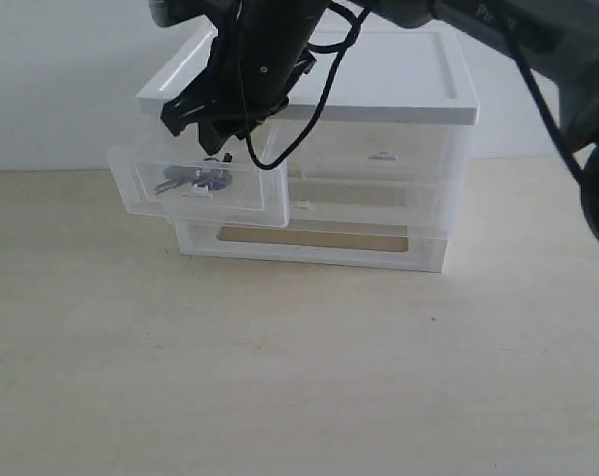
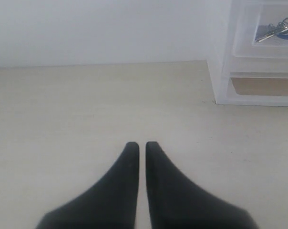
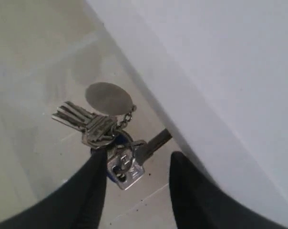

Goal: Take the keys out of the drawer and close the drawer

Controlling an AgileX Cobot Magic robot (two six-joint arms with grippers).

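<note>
Two right fingers stand apart astride the keys, which lie in the pulled-out drawer at the upper left of the unit. The left fingers are pressed together over the counter, holding nothing. White lettering on the arm is too cropped to read.

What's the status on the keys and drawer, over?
Right gripper open, poised over the keys. Keys lying in the drawer, drawer pulled out. Left gripper shut, well above the table. Nothing in the way.
</note>
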